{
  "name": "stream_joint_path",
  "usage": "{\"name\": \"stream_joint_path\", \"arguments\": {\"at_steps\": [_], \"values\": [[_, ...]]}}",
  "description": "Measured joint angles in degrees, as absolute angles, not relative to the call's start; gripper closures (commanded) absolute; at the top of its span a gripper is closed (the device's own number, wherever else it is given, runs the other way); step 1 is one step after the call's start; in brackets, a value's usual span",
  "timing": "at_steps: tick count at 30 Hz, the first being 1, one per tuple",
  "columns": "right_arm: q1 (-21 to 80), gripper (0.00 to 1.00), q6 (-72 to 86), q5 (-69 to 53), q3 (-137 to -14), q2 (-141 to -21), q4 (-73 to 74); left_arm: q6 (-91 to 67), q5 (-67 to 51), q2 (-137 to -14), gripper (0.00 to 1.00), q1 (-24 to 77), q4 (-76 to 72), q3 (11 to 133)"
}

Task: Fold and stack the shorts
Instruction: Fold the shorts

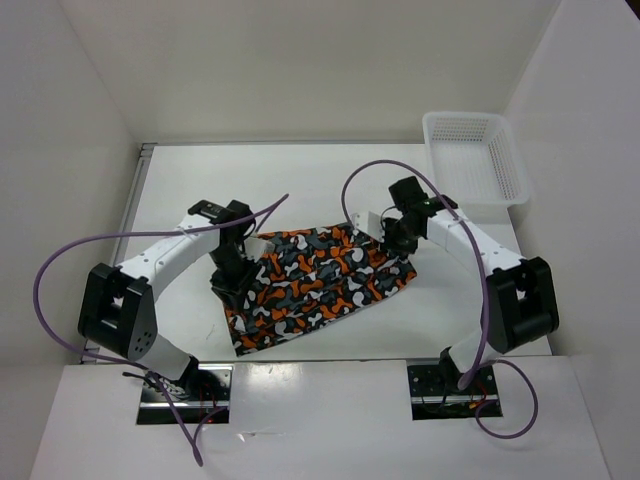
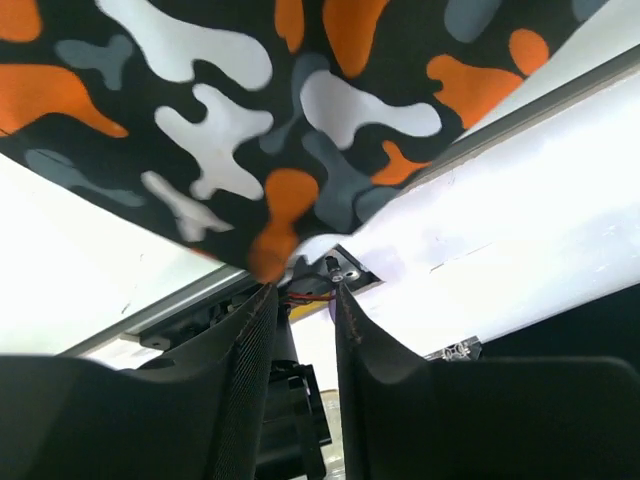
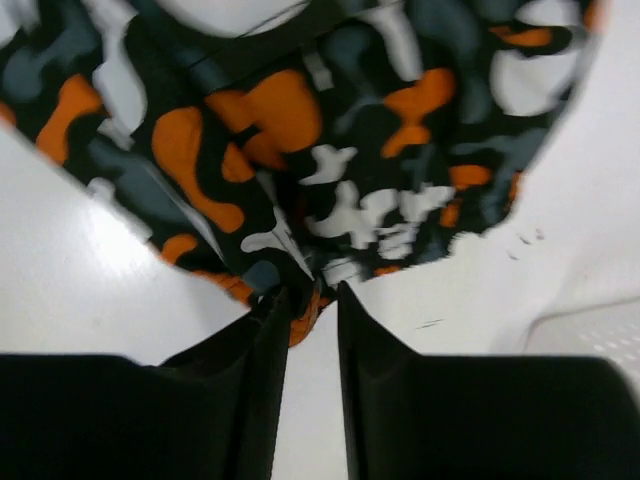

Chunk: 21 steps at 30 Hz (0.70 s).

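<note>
The camouflage shorts [image 1: 315, 285] lie spread in the middle of the table, partly raised at both side edges. My left gripper [image 1: 232, 272] is at their left edge. In the left wrist view its fingertips [image 2: 305, 285] stand close together with the cloth [image 2: 230, 130] loose at the tips and hanging above the table. My right gripper [image 1: 398, 240] is at their upper right edge. In the right wrist view it [image 3: 313, 295] is slightly open at a fold of the shorts [image 3: 300, 150].
A white mesh basket [image 1: 475, 160] stands at the back right corner, and its rim shows in the right wrist view [image 3: 600, 330]. The white table [image 1: 300, 180] is walled on three sides. Purple cables loop over both arms.
</note>
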<state>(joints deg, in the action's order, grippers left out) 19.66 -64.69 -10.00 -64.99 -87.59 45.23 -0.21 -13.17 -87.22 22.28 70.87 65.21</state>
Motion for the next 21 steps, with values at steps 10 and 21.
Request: {"name": "stream_joint_path", "arguments": {"at_steps": [10, 21], "values": [[22.22, 0.42, -68.62, -8.10, -60.95, -81.91, 51.94, -0.19, -13.39, -87.22, 0.62, 21.85, 69.45, 63.29], [22.22, 0.74, -52.51, -19.33, -66.92, -80.55, 38.09, -0.21, -11.66, -88.01, 0.60, 18.85, 56.95, 63.24]]}}
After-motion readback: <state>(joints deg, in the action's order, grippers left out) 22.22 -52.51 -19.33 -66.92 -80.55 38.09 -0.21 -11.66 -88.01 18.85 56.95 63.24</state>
